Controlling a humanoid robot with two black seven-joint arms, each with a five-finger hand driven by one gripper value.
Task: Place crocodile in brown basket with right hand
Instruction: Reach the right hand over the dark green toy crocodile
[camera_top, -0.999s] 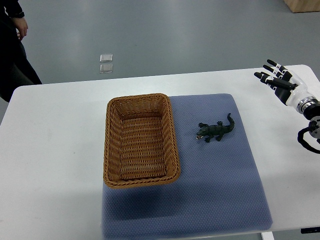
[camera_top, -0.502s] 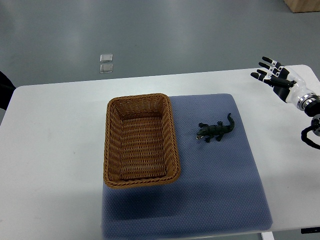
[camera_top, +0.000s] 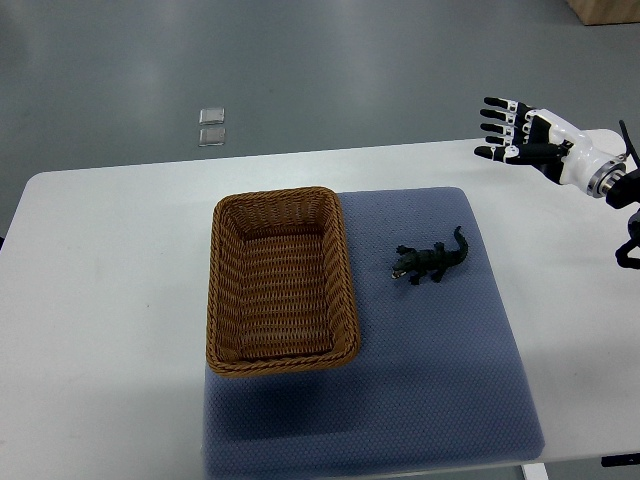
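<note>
— Any brand, label or writing to read?
— No writing can be made out on anything here.

— What about the container?
— One brown basket (camera_top: 282, 280), woven wicker and rectangular, stands on the table (camera_top: 110, 290). It sits on the left part of a blue mat (camera_top: 430, 370), and its left side runs along the mat's left edge. Nothing lies inside it; only the woven bottom shows.

— And the crocodile?
— The crocodile (camera_top: 431, 260), a dark green toy, lies on the mat to the right of the basket, near it but not touching. Its head points toward the basket and its tail angles up and away from it.

— The hand?
— The right hand (camera_top: 520, 133) comes in from the picture's right edge, well beyond the basket's far right corner, over the table's back edge. Its fingers (camera_top: 497, 115) are spread wide and point left. It holds nothing and touches nothing, well apart from the crocodile.

— Anything else?
— Two small pale squares (camera_top: 212, 127) lie on the grey floor past the basket's far side.
</note>
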